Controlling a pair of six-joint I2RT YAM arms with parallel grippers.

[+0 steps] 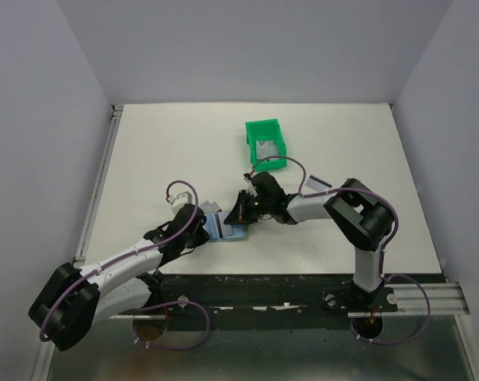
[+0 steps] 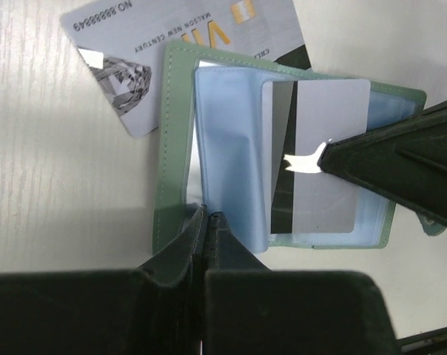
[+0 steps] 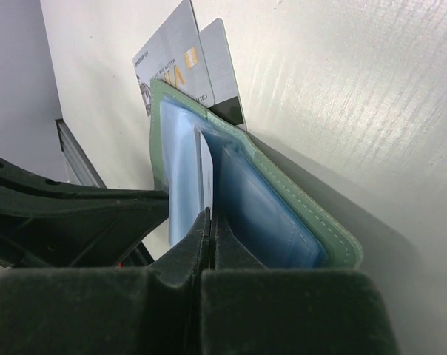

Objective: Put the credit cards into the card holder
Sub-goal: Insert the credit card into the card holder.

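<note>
We see the card holder (image 2: 176, 148) lying open on the white surface (image 1: 160, 151), between the two arms. The left pincer (image 2: 209, 219) is clenched on the near edge of the holder, at a pale blue pocket leaf. The right pincer (image 3: 210, 222) is clenched on one silvery credit card (image 2: 328, 111), its black stripe showing, over the right-hand pocket — whether it has entered the sleeve we cannot tell. Two more cards lie on the surface, partly under the holder's far edge: a printed card (image 2: 172, 37) and a plain card (image 3: 222, 63). The green bin (image 1: 268, 125) beyond holds something pale, perhaps another card. We judge the task barely under way — no card is clearly seated.
</note>
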